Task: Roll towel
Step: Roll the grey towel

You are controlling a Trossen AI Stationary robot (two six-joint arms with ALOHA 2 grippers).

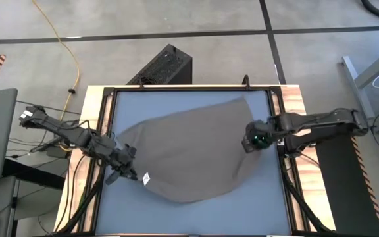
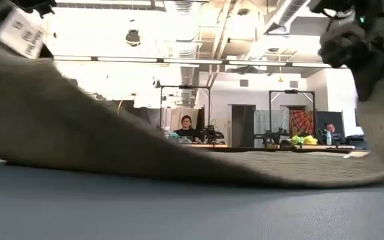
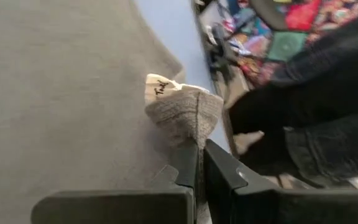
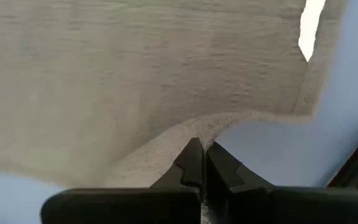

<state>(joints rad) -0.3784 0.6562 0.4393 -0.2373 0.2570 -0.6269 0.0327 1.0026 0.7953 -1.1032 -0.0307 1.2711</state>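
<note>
Both pincers were clamped on the towel (image 1: 189,151) at mid-frame, the left pincer (image 1: 131,172) pinching its tagged corner and the right pincer (image 1: 250,141) its opposite edge, lifting both ends off the surface (image 1: 189,207), likely to spread it flat for rolling.

The towel (image 1: 193,148) lies across the table (image 1: 189,204), between the left gripper (image 1: 131,172) and right gripper (image 1: 250,141)

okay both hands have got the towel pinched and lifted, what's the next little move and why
Probably draw both hands apart to pull the towel flat. The left hand is shut on the tag corner and the right hand on the opposite edge, both raised, while the middle sags onto the table, unevenly spread for rolling.
</note>
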